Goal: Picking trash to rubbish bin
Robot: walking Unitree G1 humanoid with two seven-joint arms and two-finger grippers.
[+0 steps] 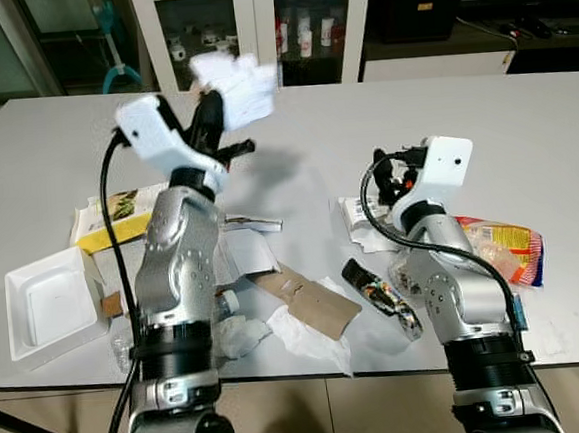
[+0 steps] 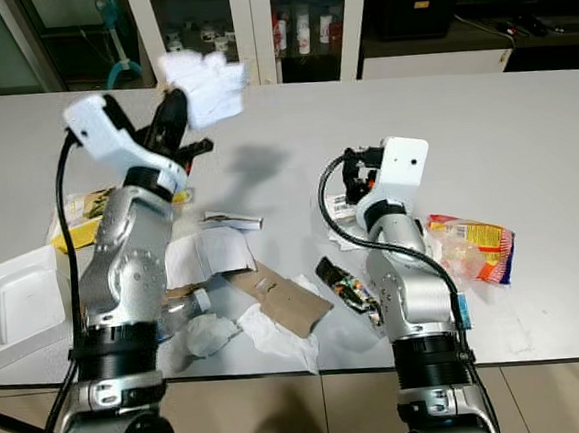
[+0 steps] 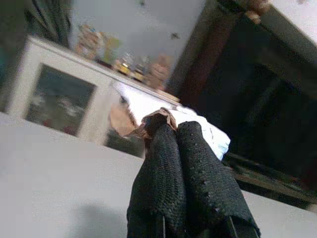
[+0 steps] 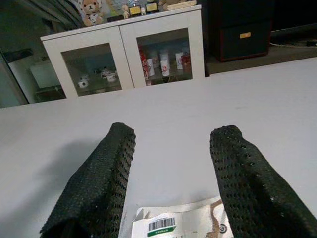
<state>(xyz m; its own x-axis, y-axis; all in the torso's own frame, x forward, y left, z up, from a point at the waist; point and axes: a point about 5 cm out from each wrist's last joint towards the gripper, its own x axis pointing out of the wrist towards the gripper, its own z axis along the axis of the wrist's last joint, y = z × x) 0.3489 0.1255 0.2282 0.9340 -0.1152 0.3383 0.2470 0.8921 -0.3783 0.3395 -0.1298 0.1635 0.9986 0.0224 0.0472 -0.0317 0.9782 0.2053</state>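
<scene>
My left gripper (image 1: pixel 212 100) is raised well above the white table (image 1: pixel 523 128), shut on a crumpled white tissue (image 1: pixel 236 80) that also shows as the crumpled white tissue (image 3: pixel 208 134) past the closed fingertips (image 3: pixel 171 134). My right gripper (image 4: pixel 171 144) stands open over the table, well above a white wrapper with a barcode (image 4: pixel 173 223). Trash lies along the near edge: torn brown cardboard (image 1: pixel 306 297), crumpled white tissues (image 1: pixel 309 335), a dark bottle (image 1: pixel 381 298) and a red and yellow snack bag (image 1: pixel 507 244).
A white foam tray (image 1: pixel 51 310) sits at the near left by a yellow box (image 1: pixel 114 218). A silver packet (image 1: pixel 253 221) lies mid-table. White glass-door cabinets (image 1: pixel 255 29) stand behind the table, with a dark unit (image 1: pixel 453 3) to their right.
</scene>
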